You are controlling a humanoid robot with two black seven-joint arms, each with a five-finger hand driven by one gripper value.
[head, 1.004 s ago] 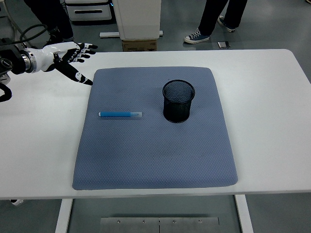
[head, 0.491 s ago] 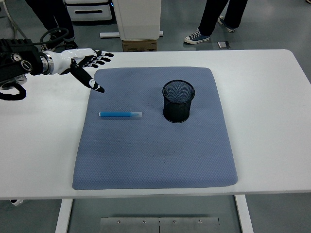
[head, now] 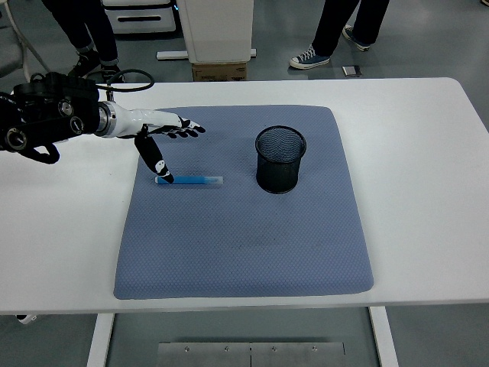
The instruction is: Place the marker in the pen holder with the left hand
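White table (head: 428,229) under a grey-blue mat (head: 244,245), bare floor and 2 pairs of standing legs (head: 340,30) beyond the far edge. On the mat: blue marker (head: 189,180) flat on its side, lengthwise left to right, well apart from the black mesh pen holder (head: 280,159) standing upright to its right.

Just changed: left hand (head: 157,134) now over the mat's upper left part instead of off its corner. 1.0 s ago out over bare table near the left edge; 0.5 s ago at the mat's corner; now further right and lower. Fingers (head: 187,128) spread and stretched out toward the right, holding nothing; thumb (head: 157,162) pointing down, its tip at or just above the marker's left end, contact not clear from this view. Marker and pen holder unmoved across all 3 frames.

Meaning for the task, as a judgement: reach nearly finished, grasp not yet begun. Next need: fingers down across the marker's body, closing against the thumb. Risk: round marker rolling away on the mat under a nudge from the thumb. Right hand out of view.
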